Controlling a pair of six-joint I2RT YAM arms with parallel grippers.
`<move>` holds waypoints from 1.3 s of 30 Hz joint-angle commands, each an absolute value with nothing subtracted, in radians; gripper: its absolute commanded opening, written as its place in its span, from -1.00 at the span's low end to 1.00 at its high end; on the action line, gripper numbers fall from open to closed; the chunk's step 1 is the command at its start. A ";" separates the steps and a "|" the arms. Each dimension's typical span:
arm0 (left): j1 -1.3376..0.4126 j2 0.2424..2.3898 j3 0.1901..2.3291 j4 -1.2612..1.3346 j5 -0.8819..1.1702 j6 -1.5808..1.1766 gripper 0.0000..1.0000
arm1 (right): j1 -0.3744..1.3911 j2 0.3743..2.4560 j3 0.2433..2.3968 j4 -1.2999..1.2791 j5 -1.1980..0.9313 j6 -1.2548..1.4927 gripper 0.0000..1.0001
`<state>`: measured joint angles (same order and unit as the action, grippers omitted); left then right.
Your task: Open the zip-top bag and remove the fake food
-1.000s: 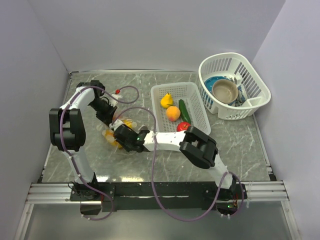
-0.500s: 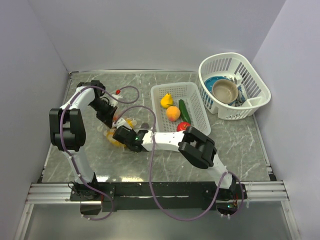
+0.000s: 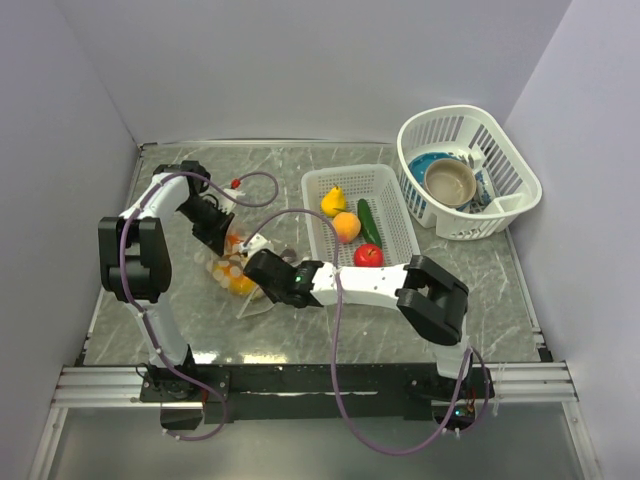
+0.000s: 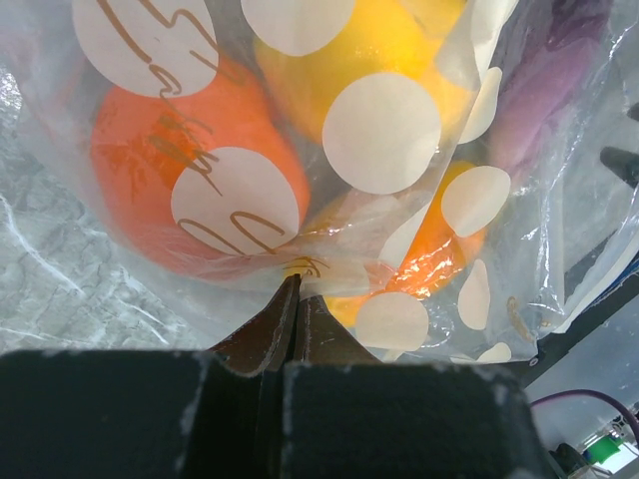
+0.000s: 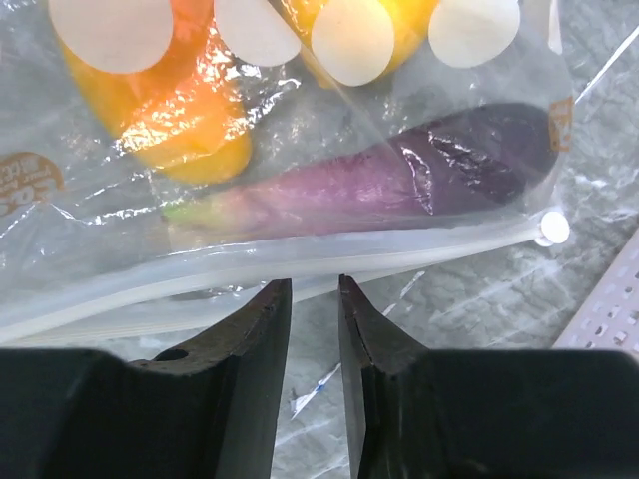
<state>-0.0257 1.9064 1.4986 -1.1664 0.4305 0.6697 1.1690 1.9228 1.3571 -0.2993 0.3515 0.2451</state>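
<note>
The zip-top bag (image 3: 247, 292) lies on the marble table left of centre, clear with white dots. It holds orange (image 4: 190, 150) and yellow (image 4: 339, 50) fake food and a purple aubergine (image 5: 399, 175). My left gripper (image 3: 225, 243) is shut on a fold of the bag's plastic (image 4: 297, 284). My right gripper (image 3: 258, 268) is open, its tips (image 5: 315, 284) just short of the white zip strip (image 5: 300, 261), with nothing between them. A yellow pear (image 3: 332, 201), an orange fruit (image 3: 346, 227), a green cucumber (image 3: 368, 222) and a red round one (image 3: 368, 255) lie in the flat basket.
The flat white lattice basket (image 3: 320, 180) stands right of the bag. A round white lattice basket (image 3: 520, 180) at the back right holds a bowl (image 3: 450, 181) and dishes. Purple cables loop over the table by both arms.
My right arm has drawn back to the right, its elbow swinging right. The bag has spread out toward the near side. My left gripper has kept its hold.
</note>
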 commanded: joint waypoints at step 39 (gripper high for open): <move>-0.023 1.852 1.465 -1.161 0.449 0.710 -0.99 | 1.054 2.189 1.827 -0.639 0.356 0.581 0.36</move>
